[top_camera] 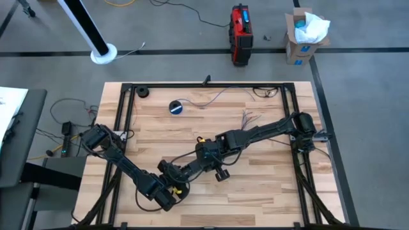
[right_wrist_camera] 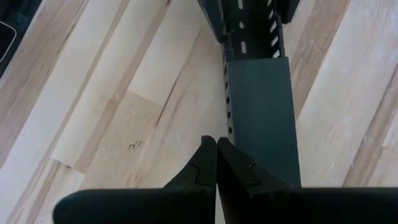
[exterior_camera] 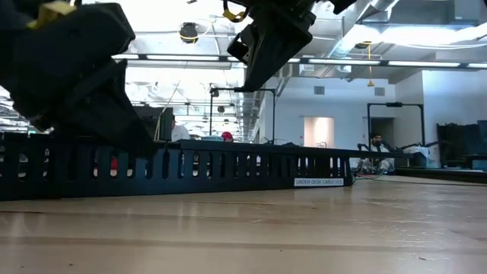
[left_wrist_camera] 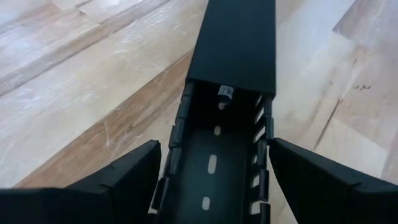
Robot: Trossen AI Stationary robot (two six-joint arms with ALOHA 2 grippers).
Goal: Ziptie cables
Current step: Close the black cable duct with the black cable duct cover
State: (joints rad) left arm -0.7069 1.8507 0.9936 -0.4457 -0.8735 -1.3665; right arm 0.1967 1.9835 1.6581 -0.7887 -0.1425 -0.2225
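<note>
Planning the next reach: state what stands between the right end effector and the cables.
Nothing visible on the table: bare wood separates the right end effector from the cables; its own arm spans above.

My worktop [top_camera: 268, 191] is a butcher-block top of pale wooden planks, framed along its far edge and both sides by plain black metal bars. In the low view a black slotted cable duct [exterior_camera: 228, 171] runs from the left edge to right of the middle, with a small white label on it. A round blue-and-black tape roll [top_camera: 176, 107] lies toward the far left. Thin cables [top_camera: 246, 119] lie loose on the wood right of the middle, more of them trail near the far edge, and a tangle sits in the far right corner. A small black round object [top_camera: 142, 91] rests in the far left corner. A short duct section [left_wrist_camera: 233, 68], part covered by a lid, lies on the planks near my front edge.
</note>
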